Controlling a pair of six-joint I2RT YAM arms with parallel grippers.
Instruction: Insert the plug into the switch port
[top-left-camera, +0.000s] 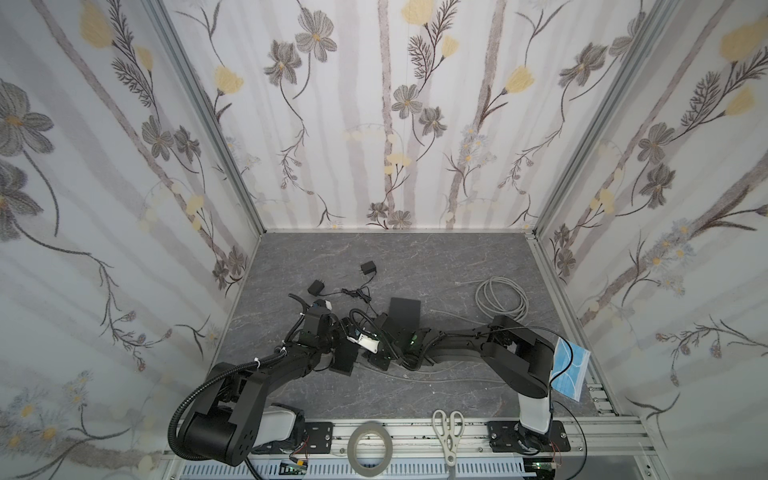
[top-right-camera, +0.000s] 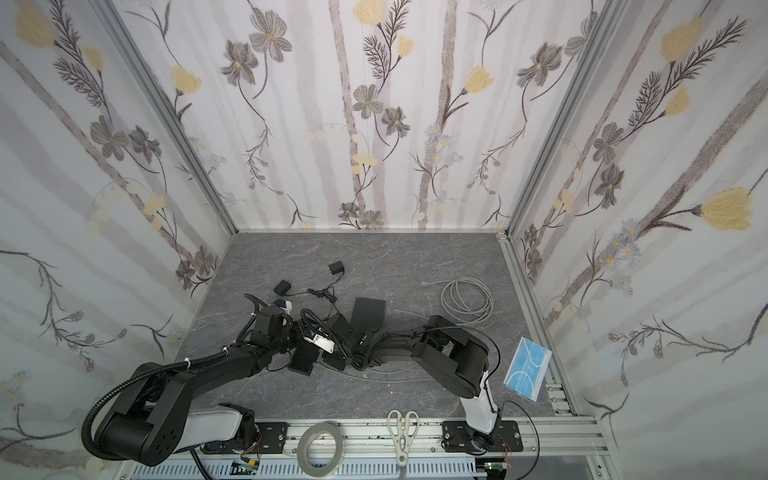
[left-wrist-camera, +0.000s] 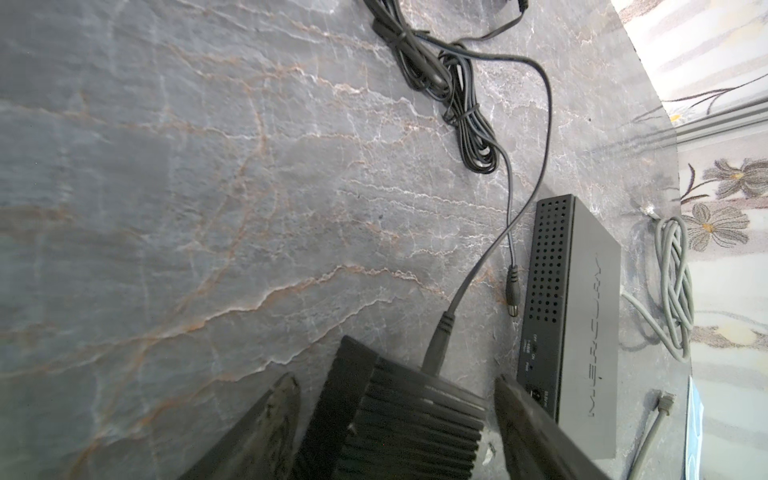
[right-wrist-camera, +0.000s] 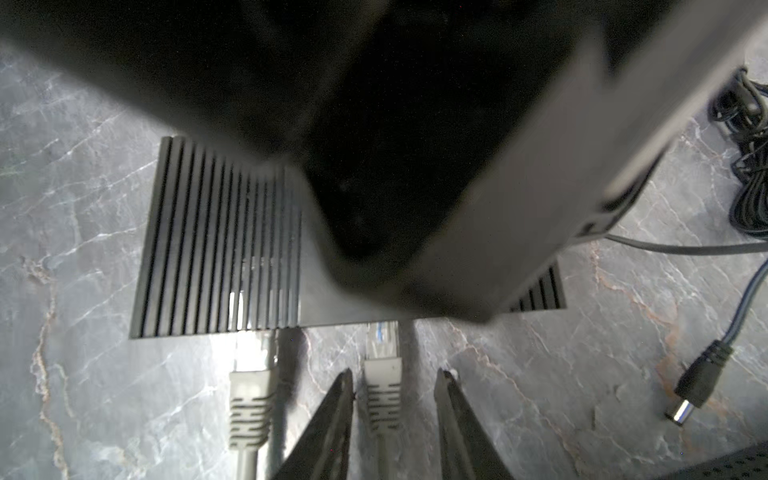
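1. Left hand (left-wrist-camera: 397, 379), from its own wrist camera, had its jaws spread wide, one dark finger (left-wrist-camera: 282, 411) on each side of the black ribbed plastic switch (left-wrist-camera: 407, 419). A sliver of the grey marbled table (left-wrist-camera: 208, 208) showed between casing and finger on one side, so no firm grip showed. A black power lead (left-wrist-camera: 440, 336) ran into the switch's far edge. A loose black barrel plug (left-wrist-camera: 513, 293) lay just beside a flat black box with a perforated side (left-wrist-camera: 582, 307), and a coiled grey cable (left-wrist-camera: 675, 282) lay beyond that box.
2. From the right wrist, the right hand (right-wrist-camera: 397, 374) stood narrowly parted around the grey-booted network plug (right-wrist-camera: 382, 399), whose clear tip reached the ribbed switch's near edge. One fingertip (right-wrist-camera: 336, 411) sat just beside the boot; table showed between the boot and the other. Whether the tip was fully in a port could not be told, because the blurred dark bulk of the left hand overhung that edge. A second grey-booted plug (right-wrist-camera: 249, 411) met the same edge just beside it.
3. In both top views the black left arm (top-left-camera: 249, 374) and right arm (top-left-camera: 511, 353) met left of the table's middle, over the switch. The flat box sat just behind them and the grey coil well apart toward the right wall. A grey tape roll (top-left-camera: 370, 426) and cream scissors (top-left-camera: 448, 436) lay on the front aluminium rail (top-left-camera: 411, 436). A blue face mask (top-left-camera: 569, 370) sat just beside the right arm.
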